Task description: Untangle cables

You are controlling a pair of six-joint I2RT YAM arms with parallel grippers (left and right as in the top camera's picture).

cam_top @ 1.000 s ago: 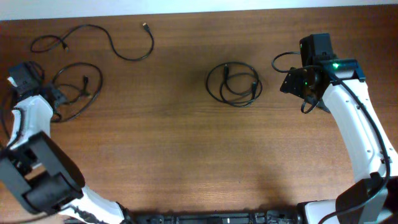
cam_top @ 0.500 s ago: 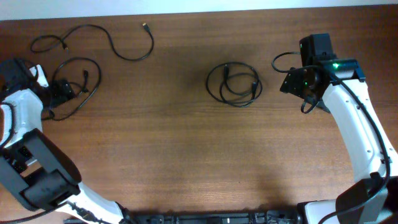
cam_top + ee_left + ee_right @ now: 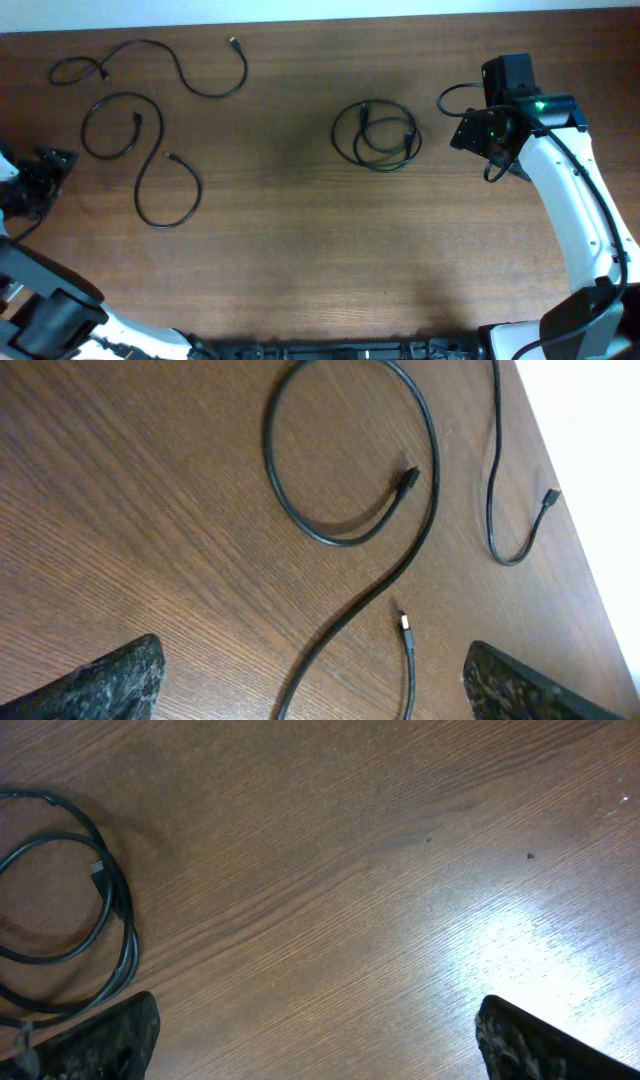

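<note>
Our left gripper gapes empty beside the separated S-shaped cable; our right gripper, also apart, faces the coiled bundle.

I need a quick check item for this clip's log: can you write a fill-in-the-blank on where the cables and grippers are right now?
1. Of the left gripper and right gripper, the coiled bundle lies nearer the ___ one.
2. Both grippers' jaws stand ___.
3. The S-shaped cable is held by ___ gripper.
4. Overhead, ___ separate cable groups lie on the table.

Missing words: right; open; neither; three.
</note>
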